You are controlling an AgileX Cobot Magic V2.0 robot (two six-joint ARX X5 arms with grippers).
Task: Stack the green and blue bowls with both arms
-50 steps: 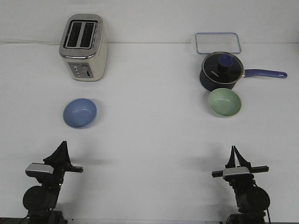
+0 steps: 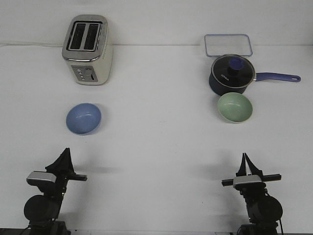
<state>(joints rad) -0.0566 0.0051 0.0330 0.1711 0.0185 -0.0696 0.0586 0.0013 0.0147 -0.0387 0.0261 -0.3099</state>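
Observation:
The light blue bowl (image 2: 83, 118) sits upright on the white table at the left, in front of the toaster. The pale green bowl (image 2: 234, 107) sits upright at the right, just in front of the dark blue saucepan. My left gripper (image 2: 63, 155) is near the table's front edge, well short of the blue bowl, its pointed fingers close together and empty. My right gripper (image 2: 245, 161) is near the front edge at the right, well short of the green bowl, fingers close together and empty.
A cream toaster (image 2: 88, 50) stands at the back left. A dark blue lidded saucepan (image 2: 232, 74) with a long handle pointing right stands at the back right, with a clear rectangular container (image 2: 228, 44) behind it.

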